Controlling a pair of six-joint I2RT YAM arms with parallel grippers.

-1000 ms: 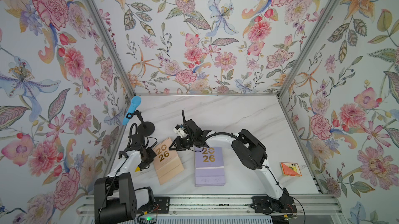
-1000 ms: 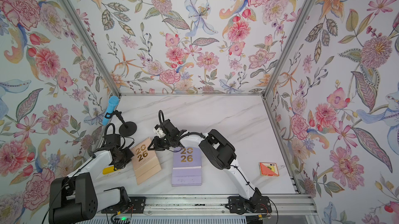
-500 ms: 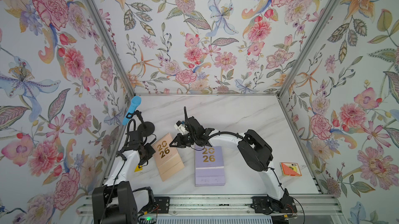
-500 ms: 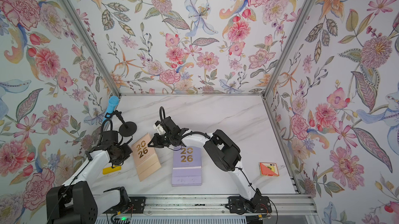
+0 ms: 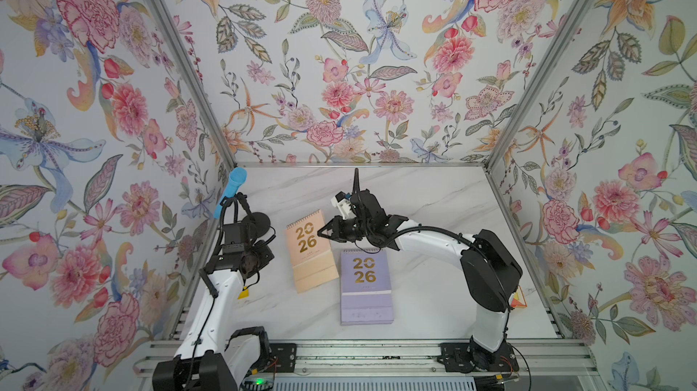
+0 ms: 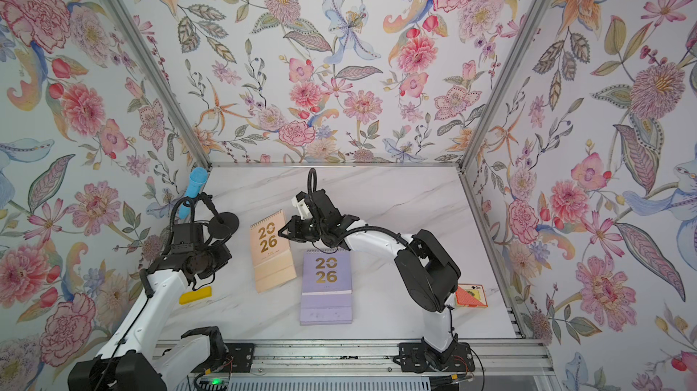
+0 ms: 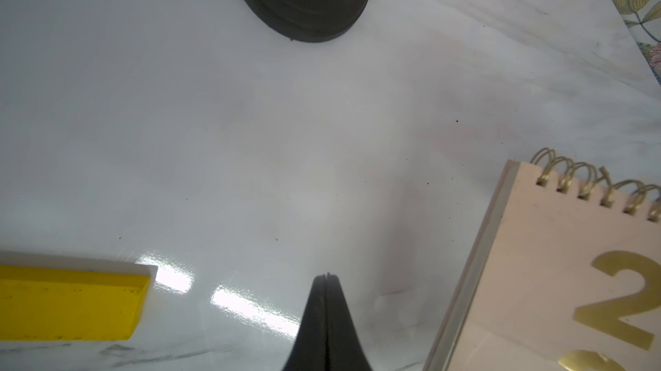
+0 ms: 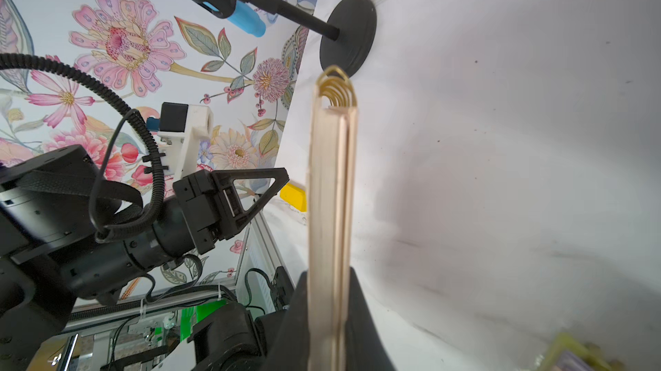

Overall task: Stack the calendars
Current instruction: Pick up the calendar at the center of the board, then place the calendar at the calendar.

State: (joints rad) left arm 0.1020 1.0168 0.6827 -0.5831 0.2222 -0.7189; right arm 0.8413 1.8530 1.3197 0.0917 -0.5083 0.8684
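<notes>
Right gripper (image 5: 320, 232): clamped on peach calendar (image 5: 313, 268) edge, frame centre.
Left gripper (image 7: 326, 278): closed, empty, above table (image 7: 250, 136).
Lavender calendar (image 5: 365, 291): flat, lower centre.

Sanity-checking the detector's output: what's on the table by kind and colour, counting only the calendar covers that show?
peach calendar: 1
lavender calendar: 1
yellow block: 1
card box: 1
microphone on its stand: 1
Total: 5
Whether more calendars lie under those two covers cannot be told.
</notes>
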